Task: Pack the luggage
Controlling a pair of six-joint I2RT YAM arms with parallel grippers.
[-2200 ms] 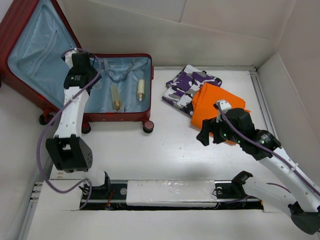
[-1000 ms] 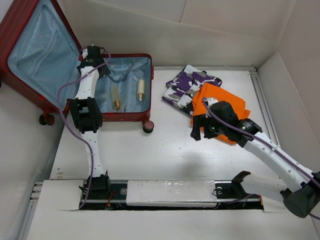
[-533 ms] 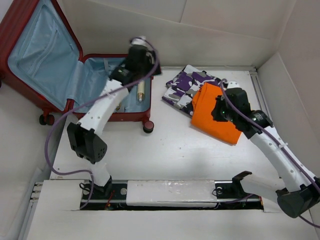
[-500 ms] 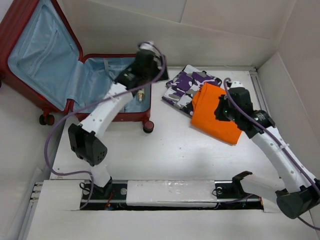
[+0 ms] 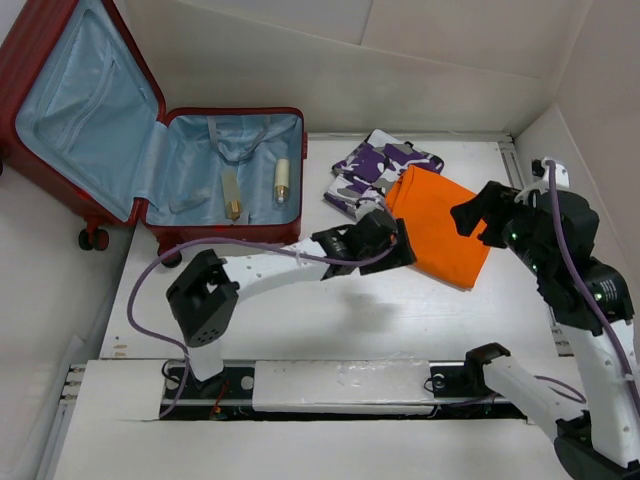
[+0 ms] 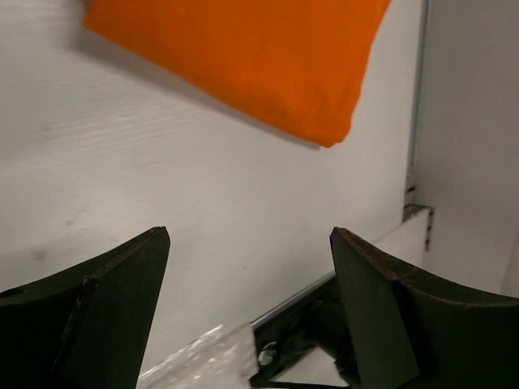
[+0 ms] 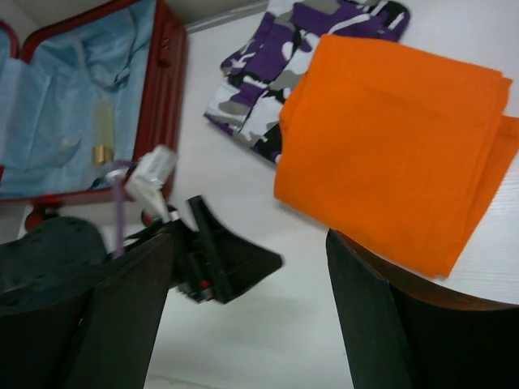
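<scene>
The dark-red luggage (image 5: 232,233) lies open at the back left, its lid (image 5: 30,60) leaning back and the light blue lining showing. Two slim gold and cream items (image 5: 282,182) lie inside. A folded orange cloth (image 5: 440,228) lies on the table right of centre, partly over a purple camouflage cloth (image 5: 372,168). My left gripper (image 5: 400,252) is open and empty, above the table at the orange cloth's left edge; the cloth (image 6: 243,57) lies just beyond its tips (image 6: 250,237). My right gripper (image 5: 464,216) is open and empty, raised over the cloth's right part (image 7: 389,138).
White walls close in the table at the back and right (image 5: 570,150). The right wrist view shows the luggage (image 7: 169,73), the camouflage cloth (image 7: 268,89) and the left gripper (image 7: 219,259). A metal rail (image 5: 340,385) runs along the near edge.
My left arm has swung out of the luggage and down towards the table beside the orange cloth. My right gripper has risen higher above the cloth and pulled back to the right.
</scene>
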